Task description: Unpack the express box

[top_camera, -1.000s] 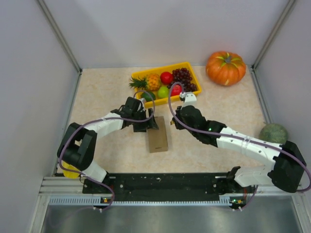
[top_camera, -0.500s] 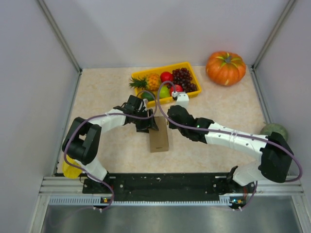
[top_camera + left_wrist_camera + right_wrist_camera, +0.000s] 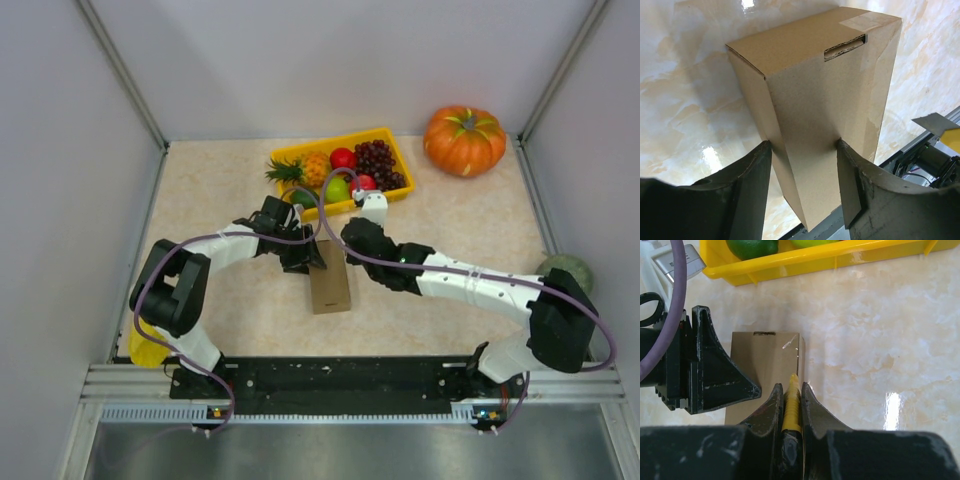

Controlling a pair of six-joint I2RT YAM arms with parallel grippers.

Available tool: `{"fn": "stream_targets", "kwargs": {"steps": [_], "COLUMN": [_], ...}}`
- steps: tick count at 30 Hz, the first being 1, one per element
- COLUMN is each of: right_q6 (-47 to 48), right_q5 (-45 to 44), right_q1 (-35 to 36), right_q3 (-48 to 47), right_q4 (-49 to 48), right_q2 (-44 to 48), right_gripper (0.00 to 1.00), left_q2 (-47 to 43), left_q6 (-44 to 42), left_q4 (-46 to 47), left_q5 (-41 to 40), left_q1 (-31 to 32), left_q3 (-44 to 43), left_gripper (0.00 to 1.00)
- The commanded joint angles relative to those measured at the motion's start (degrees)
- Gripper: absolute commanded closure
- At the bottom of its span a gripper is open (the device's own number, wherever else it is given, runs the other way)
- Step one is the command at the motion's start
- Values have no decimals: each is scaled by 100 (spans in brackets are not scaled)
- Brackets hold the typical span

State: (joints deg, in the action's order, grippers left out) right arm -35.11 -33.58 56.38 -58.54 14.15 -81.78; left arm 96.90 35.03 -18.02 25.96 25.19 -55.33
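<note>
While bright light shines down on it, the pale cream bench (image 3: 220, 180) with its marble swirls looks smooth and glossy. Plain grey walls (image 3: 300, 60) stand around it on three sides, and a metal rail (image 3: 330, 378) runs along the near edge.

At the far side sits a yellow plastic tray (image 3: 850, 252) full of fruit: dark purple grapes (image 3: 378, 160), a red apple (image 3: 343, 158) and a little pineapple (image 3: 305, 170). A big orange pumpkin (image 3: 464, 140) sits in the far right corner. A round, dull green fruit (image 3: 563, 273) lies by the right wall.

The small flat brown cardboard box (image 3: 329, 288) sits on the bench in the middle, just in front of the tray. Its flaps are closed, and a strip of clear tape (image 3: 860, 21) is stuck on one end.

The left hand (image 3: 804, 144) is about half spread. Its two dark fingers (image 3: 752, 175) are on either side of the box, and they press on its sides, so it is pinching the box.

The right hand (image 3: 791, 386) is pressed nearly together. It pinches a thin yellow tool (image 3: 791, 405) between its fingers. The tip of the tool points at the box and looks to touch its top, close to the right edge. The two hands are just beside each other at the box.
</note>
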Motion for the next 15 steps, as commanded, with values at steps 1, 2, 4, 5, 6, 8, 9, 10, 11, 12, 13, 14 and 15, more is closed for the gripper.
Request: {"fn": "stream_targets", "kwargs": {"steps": [1, 2, 4, 5, 6, 8, 9, 10, 11, 12, 13, 14, 15], "right_q6": [-22, -22, -48, -48, -66, -83, -92, -118, -153, -197, -224, -224, -241], "right_q5": [-183, -210, -236, -245, -219, -210, -210, -236, -202, -132, -105, -87, -52], "right_q1": [66, 66, 66, 57, 66, 49, 57, 40, 5, -13, -30, -57, -74], "right_q3": [-78, -78, -78, -87, -104, -87, -104, -105, -105, -78, -70, -61, -52], "right_q4": [-369, -369, -387, -370, -369, -369, -352, -291, -290, -290, -299, -308, -299], "right_q2": [-145, -198, -224, -268, -286, -330, -339, -348, -356, -356, -356, -356, -374], "right_gripper": [100, 100, 100, 100, 100, 100, 100, 100, 100, 100, 100, 100, 100], "left_q2": [162, 162, 180, 180, 180, 180, 189, 197, 206, 215, 215, 224, 224], "left_q6": [-128, -128, -93, -66, -66, -66, -66, -66, -57, -49, -48, -48, -48], "left_q4": [-263, -281, -316, -325, -342, -343, -360, -360, -351, -351, -334, -334, -325], "left_q5": [-363, -363, -415, -468, -556, -618, -627, -618, -601, -600, -592, -583, -583], "left_q1": [4, 3, 3, 3, 3, 3, 3, 3, 3, 3, -5, -5, 3], "left_q3": [84, 84, 93, 101, 110, 136, 137, 145, 154, 163, 163, 172, 172], "left_gripper": [59, 59, 60, 63, 64, 64, 66, 66, 66, 67, 67, 67, 67]}}
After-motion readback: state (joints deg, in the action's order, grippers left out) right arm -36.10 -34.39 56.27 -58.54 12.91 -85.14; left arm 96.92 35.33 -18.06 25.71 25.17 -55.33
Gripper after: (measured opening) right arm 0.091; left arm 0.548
